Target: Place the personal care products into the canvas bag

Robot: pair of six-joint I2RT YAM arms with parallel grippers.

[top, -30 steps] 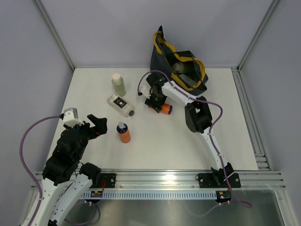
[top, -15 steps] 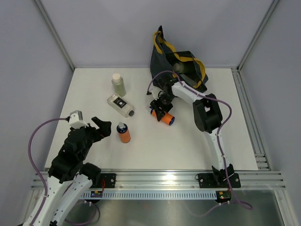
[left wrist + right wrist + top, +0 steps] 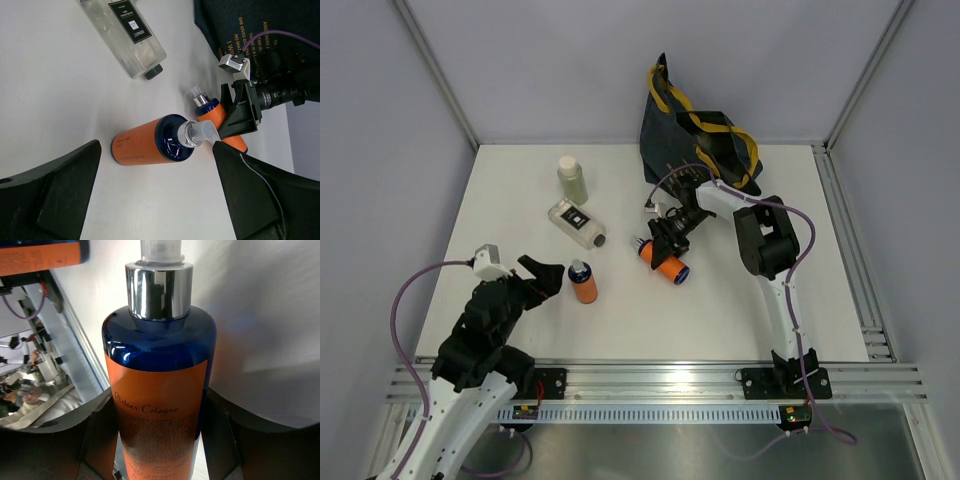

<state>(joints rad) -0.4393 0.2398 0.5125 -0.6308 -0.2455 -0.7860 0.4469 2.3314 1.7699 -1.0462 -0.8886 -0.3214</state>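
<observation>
**Hidden / unclear**
- The canvas bag (image 3: 672, 130) is seen slumped at the far edge of the worktop (image 3: 800, 290). Its mouth is dark and no contents can be made out.
- In the left wrist view only a corner of the bag with yellow print is caught.
- It cannot be told whether the held orange bottle (image 3: 671, 266) touches the worktop.
- In the right wrist view the bottle's base is cut off by the frame edge.

**End effectors**
- The right end effector (image 3: 667, 242) is found just in front of the bag, clamped around the body of the held orange bottle.
- The left end effector (image 3: 548, 275) is set well apart from the bag, near-left. Its jaws are spread fully and nothing is gripped.

**Around**
- A second orange bottle (image 3: 585, 288) is placed just beyond the left fingertips.
- A clear flat bottle (image 3: 577, 222) with a black label is laid left of the bag.
- A pale green bottle (image 3: 573, 183) with a white cap is stood left of the bag, farther back.

**Surface / room**
- The worktop is white and matte.
- It is enclosed by grey walls (image 3: 570, 60) with metal framing.
</observation>
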